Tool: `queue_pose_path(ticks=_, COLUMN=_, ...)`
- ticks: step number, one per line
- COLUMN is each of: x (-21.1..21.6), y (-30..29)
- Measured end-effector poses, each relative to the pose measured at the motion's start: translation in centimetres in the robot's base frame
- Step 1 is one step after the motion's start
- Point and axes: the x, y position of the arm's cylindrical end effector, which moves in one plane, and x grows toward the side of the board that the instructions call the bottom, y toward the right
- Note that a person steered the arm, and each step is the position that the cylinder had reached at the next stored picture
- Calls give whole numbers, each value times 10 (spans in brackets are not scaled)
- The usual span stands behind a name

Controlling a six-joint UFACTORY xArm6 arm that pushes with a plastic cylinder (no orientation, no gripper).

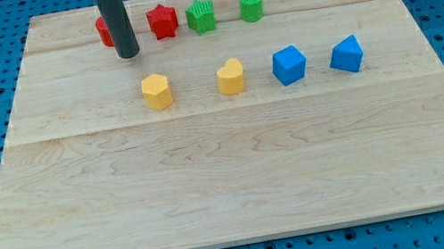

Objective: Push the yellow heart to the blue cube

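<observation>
The yellow heart lies on the wooden board a little above the middle. The blue cube sits just to its right, with a small gap between them. My tip stands at the view's upper left, up and left of the yellow heart by about a hundred pixels. It is above the yellow hexagon and touches neither yellow block. The rod partly hides a red block behind it.
A second blue block lies right of the blue cube. A red star, a green star and a green cylinder line the board's top. The board rests on a blue pegboard.
</observation>
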Motion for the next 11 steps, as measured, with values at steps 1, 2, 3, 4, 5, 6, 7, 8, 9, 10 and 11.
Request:
queue_pose_path(ticks=1, x=13, y=1)
queue_pose_path(ticks=2, x=28, y=4)
queue_pose_path(ticks=3, x=44, y=7)
queue_pose_path(ticks=4, x=50, y=21)
queue_pose_path(ticks=5, x=57, y=54)
queue_pose_path(ticks=6, x=58, y=68)
queue_pose_path(ticks=7, x=58, y=77)
queue_pose_path(ticks=8, x=58, y=86)
queue_pose_path(ticks=9, x=62, y=98)
queue_pose_path(ticks=10, x=66, y=112)
queue_pose_path(ticks=11, x=75, y=127)
